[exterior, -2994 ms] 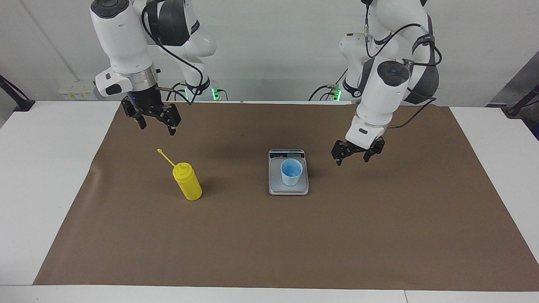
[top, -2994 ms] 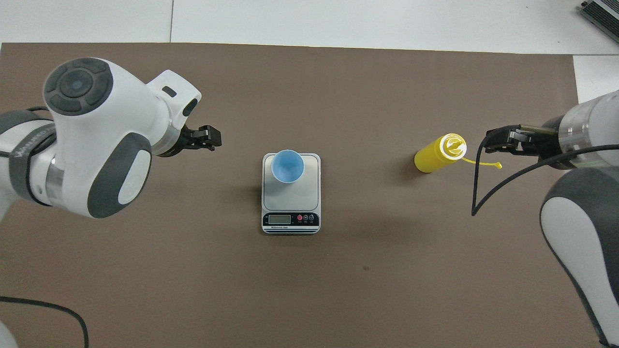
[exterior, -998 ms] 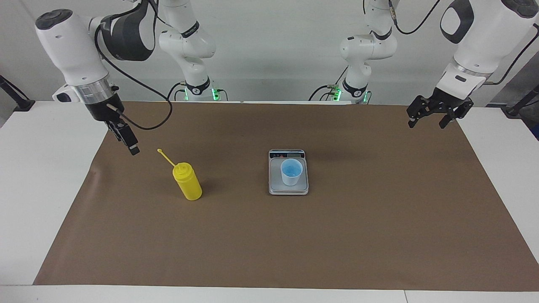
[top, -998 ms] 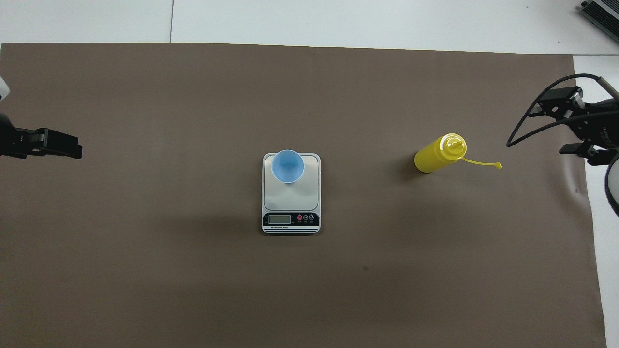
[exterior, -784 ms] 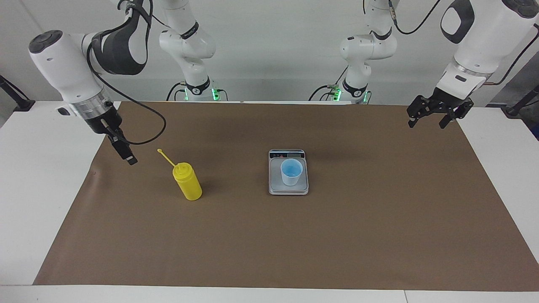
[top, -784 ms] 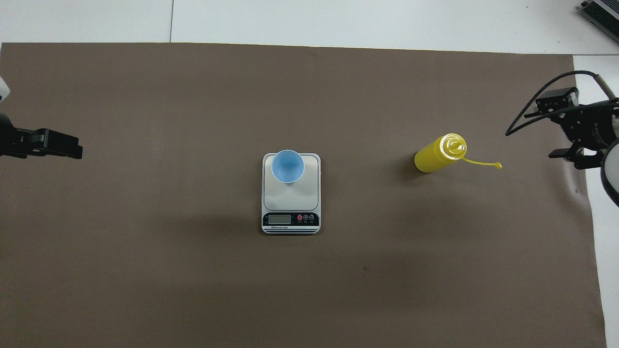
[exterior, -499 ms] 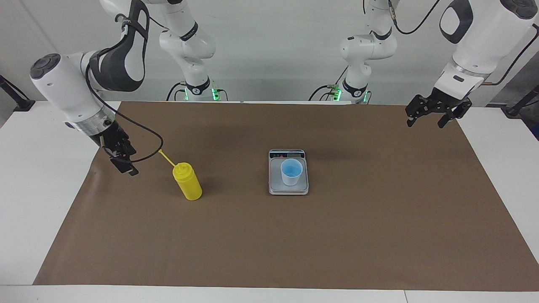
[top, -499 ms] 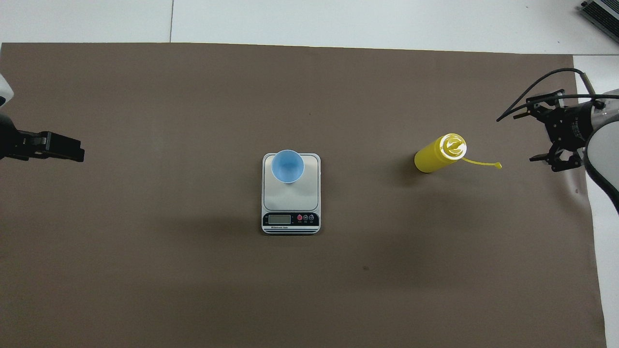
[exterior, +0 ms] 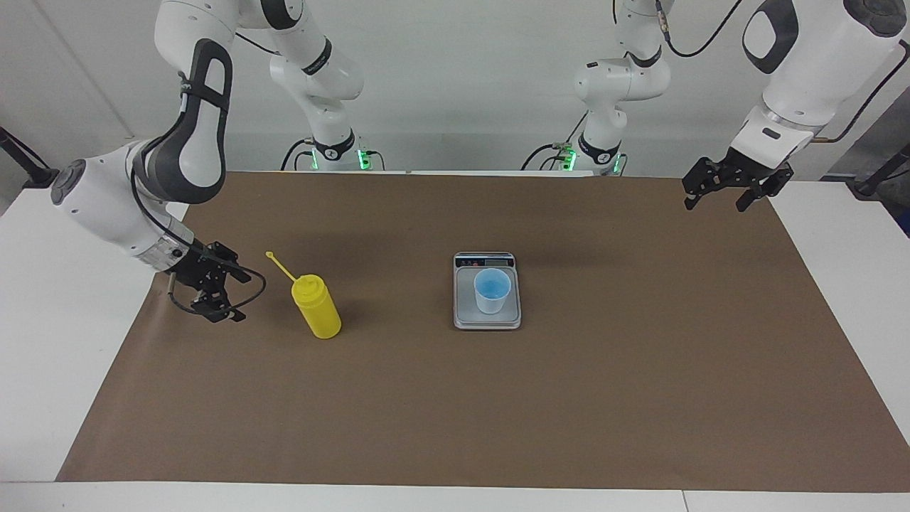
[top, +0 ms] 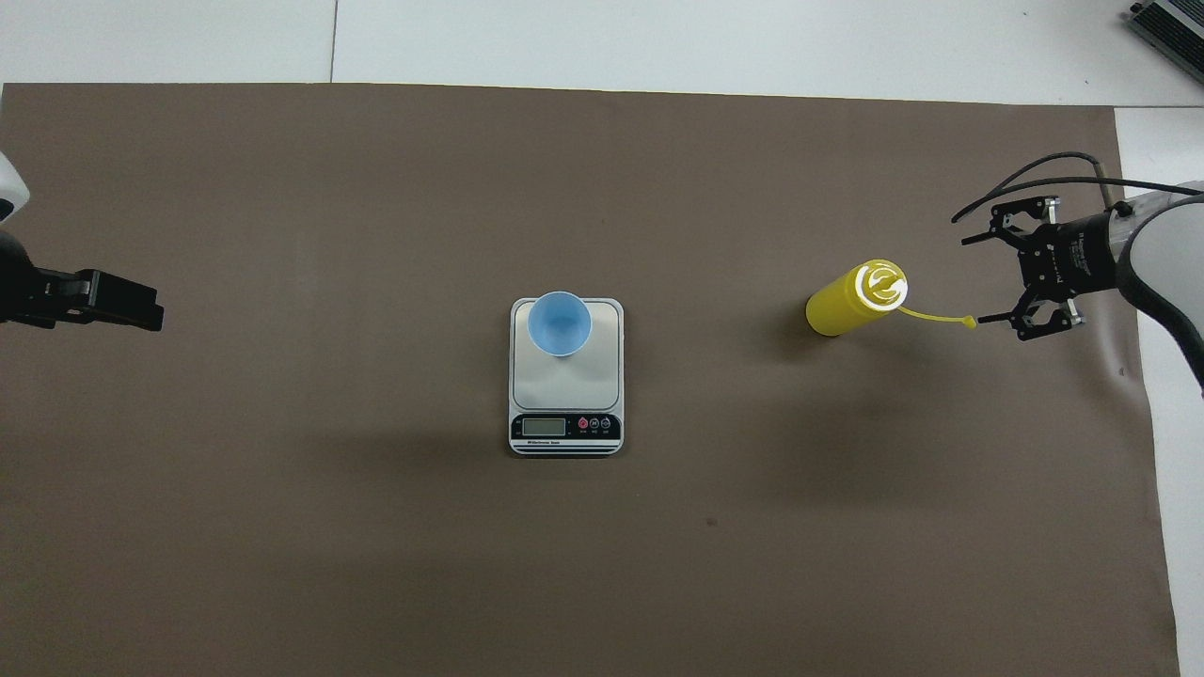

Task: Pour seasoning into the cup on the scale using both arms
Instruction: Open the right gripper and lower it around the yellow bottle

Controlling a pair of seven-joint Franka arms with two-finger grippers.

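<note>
The yellow seasoning bottle [exterior: 316,306] stands upright on the brown mat toward the right arm's end, its thin cap stick [exterior: 279,264] angled out from the top. My right gripper [exterior: 231,295] is low over the mat beside the bottle, pointing steeply down, open and apart from it. In the overhead view [top: 978,279] its spread fingers face the bottle [top: 851,299], one tip close to the stick's end [top: 969,322]. The pale blue cup [exterior: 492,290] stands on the silver scale [exterior: 488,320] at mid-table. My left gripper [exterior: 725,192] hangs open and empty over the mat's edge at the left arm's end.
The brown mat [exterior: 498,398] covers most of the white table [exterior: 57,334]. The scale's dark display strip [top: 564,428] is on its edge nearer to the robots. The cup [top: 560,322] sits on the plate's part farther from the robots.
My right gripper has dropped from high to just over the mat and turned toward the bottle. My left gripper drew away from the scale to the mat's end and now holds there.
</note>
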